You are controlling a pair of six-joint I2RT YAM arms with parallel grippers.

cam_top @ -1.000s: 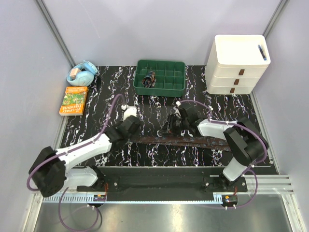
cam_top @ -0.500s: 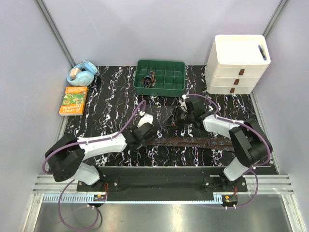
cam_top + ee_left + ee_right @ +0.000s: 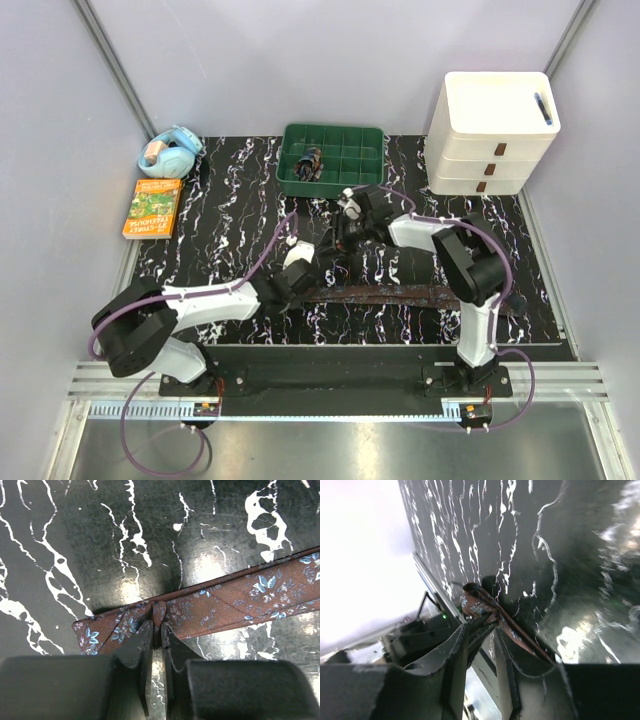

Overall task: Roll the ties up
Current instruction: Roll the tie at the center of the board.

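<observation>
The left fingers [image 3: 156,637] pinch a fold near the left end of the tie [image 3: 400,294], which lies along the near surface [image 3: 220,215]. Farther right, the right fingers [image 3: 480,630] sit nearly closed above it, grip unclear.

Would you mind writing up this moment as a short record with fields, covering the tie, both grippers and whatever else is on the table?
tie: dark brown tie lying flat along the near part of the table, unrolled
left gripper: left gripper shut on a small pinch of cloth near the tie's pointed end
right gripper: right gripper partly open near the tie
background: green tray, white drawer unit, book, headphones
</observation>
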